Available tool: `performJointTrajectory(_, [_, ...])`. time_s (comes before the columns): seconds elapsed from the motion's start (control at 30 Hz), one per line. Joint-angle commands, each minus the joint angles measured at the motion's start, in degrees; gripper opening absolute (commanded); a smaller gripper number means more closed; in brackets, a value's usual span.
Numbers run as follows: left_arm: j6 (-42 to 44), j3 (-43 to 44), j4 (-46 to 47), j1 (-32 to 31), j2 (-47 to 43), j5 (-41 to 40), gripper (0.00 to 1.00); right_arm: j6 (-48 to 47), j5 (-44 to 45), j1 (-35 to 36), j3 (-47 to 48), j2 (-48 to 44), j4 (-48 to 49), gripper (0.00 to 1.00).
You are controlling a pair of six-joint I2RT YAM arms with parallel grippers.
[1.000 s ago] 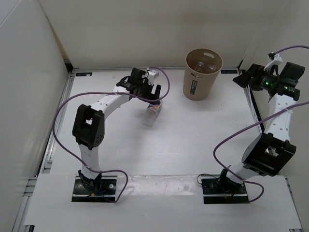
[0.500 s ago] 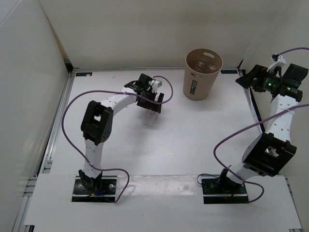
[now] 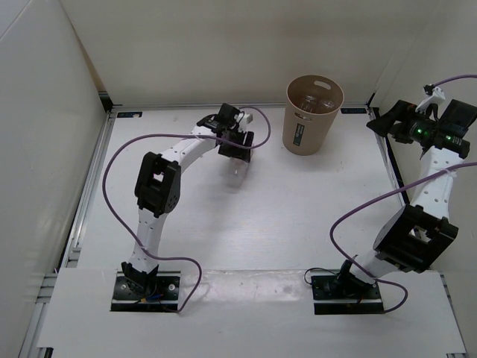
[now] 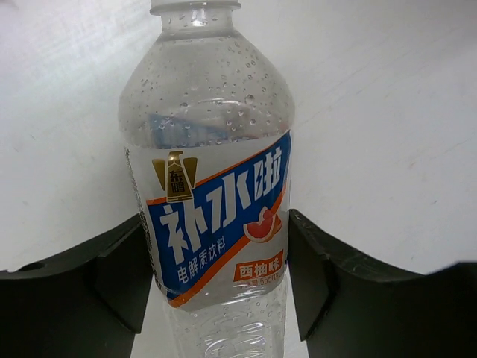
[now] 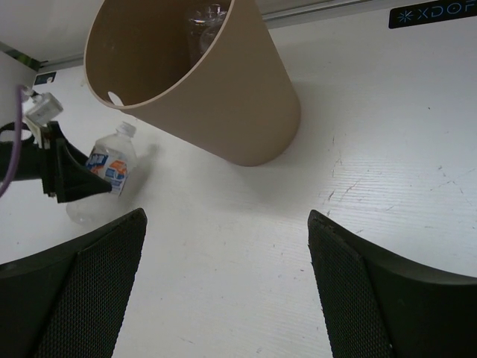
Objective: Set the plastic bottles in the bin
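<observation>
**A:** Top view: what differs from a second ago?

**B:** The left gripper (image 3: 237, 149) has swung in over the bottle (image 3: 238, 170), which sits on the white table (image 3: 298, 224) left of the bin (image 3: 307, 138). The right gripper (image 3: 381, 119), at the right edge, has barely shifted.

**A:** What is hard to read there?

**B:** The wrist masks the left jaws. The bin's contents are only pale shapes.

**A:** Left wrist view?

**B:** Black fingers (image 4: 119, 276) press both sides of the blue-labelled bottle (image 4: 216, 186): the claw is clenched on it. The frame cuts off its top and base. Whether it is off the table cannot be told.

**A:** Right wrist view?

**B:** The fingers (image 5: 82, 291) stand wide apart with nothing between them: released. A clear bottle (image 5: 205, 22) shows dimly inside the bin (image 5: 246, 112), whose rim is cut off by the frame. White walls (image 3: 223, 45) enclose the table.
</observation>
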Motion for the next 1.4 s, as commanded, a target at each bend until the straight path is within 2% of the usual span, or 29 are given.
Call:
performJointTrajectory(0.0, [-0.8, 5.1, 4.1, 0.0, -3.0, -1.7, 0.68, 0.1, 0.3, 0.3, 0.9, -0.8, -0.9, 0.90])
performJointTrajectory(0.07, [-2.6, 6.3, 10.4, 0.0, -5.4, -2.7, 0.67, -0.1, 0.2, 0.6, 0.9, -0.8, -1.3, 0.90])
performJointTrajectory(0.1, [-3.0, 6.2, 20.5, 0.0, -5.9, -2.7, 0.67, -0.2, 0.3, 0.8, 0.9, -0.7, -1.6, 0.90])
performJointTrajectory(0.17, [-4.7, 7.1, 28.5, -0.2, -6.6, -2.7, 0.65, -0.5, 0.2, 0.9, 1.4, -0.7, -2.4, 0.90])
performJointTrajectory(0.2, [-5.2, 9.8, 36.8, -0.5, -5.7, -2.8, 0.65, -0.6, 0.4, 1.2, 1.4, -0.8, -2.4, 0.90])
performJointTrajectory(0.27, [-6.7, 19.3, 38.4, -0.8, -1.8, -3.5, 0.64, -1.0, 0.5, 1.2, 1.8, -0.9, -2.9, 0.90])
performJointTrajectory(0.3, [-7.3, 27.3, 38.6, -1.4, 3.7, -4.5, 0.61, -1.0, 0.5, 1.3, 1.8, -0.8, -3.3, 0.90])
performJointTrajectory(0.33, [-8.2, 36.7, 38.4, -1.6, 5.6, -4.9, 0.61, -1.2, 0.5, 1.2, 2.0, -0.9, -3.5, 0.90])
performJointTrajectory(0.4, [-9.5, 49.2, 39.4, -2.2, 9.7, -5.6, 0.58, -1.3, 0.5, 1.2, 2.3, -1.1, -4.1, 0.90])
performJointTrajectory(0.43, [-12.2, 53.5, 42.0, -2.1, 14.0, -8.6, 0.56, -1.3, 0.4, 1.1, 2.3, -1.4, -4.2, 0.90])
performJointTrajectory(0.47, [-12.6, 53.6, 44.5, -2.4, 13.8, -10.0, 0.55, -1.5, 0.4, 0.9, 2.3, -1.5, -4.4, 0.90])
performJointTrajectory(0.53, [-14.7, 45.0, 49.9, -3.0, 9.1, -16.9, 0.53, -1.5, 0.1, 0.5, 2.0, -2.1, -4.9, 0.90])
performJointTrajectory(0.57, [-15.5, 44.7, 49.8, -3.0, 8.7, -18.8, 0.53, -1.4, 0.4, 0.0, 1.6, -2.3, -4.9, 0.90])
performJointTrajectory(0.7, [-17.6, 53.0, 48.5, -4.1, 14.0, -19.0, 0.53, -1.9, -0.3, -0.2, 1.6, -2.5, -6.5, 0.90])
performJointTrajectory(0.83, [-17.0, 49.5, 50.1, -6.4, 12.6, -19.0, 0.53, -1.9, -0.6, -0.2, 2.7, -2.3, -7.0, 0.90])
performJointTrajectory(0.97, [-15.8, 52.0, 49.7, -9.2, 14.8, -18.1, 0.55, -1.9, -1.6, -0.5, 3.0, -2.2, -7.7, 0.90])
performJointTrajectory(1.37, [-14.3, 52.8, 48.1, -11.0, 21.1, -21.1, 0.55, -4.7, -4.1, -3.0, 2.9, -4.9, -11.4, 0.90])
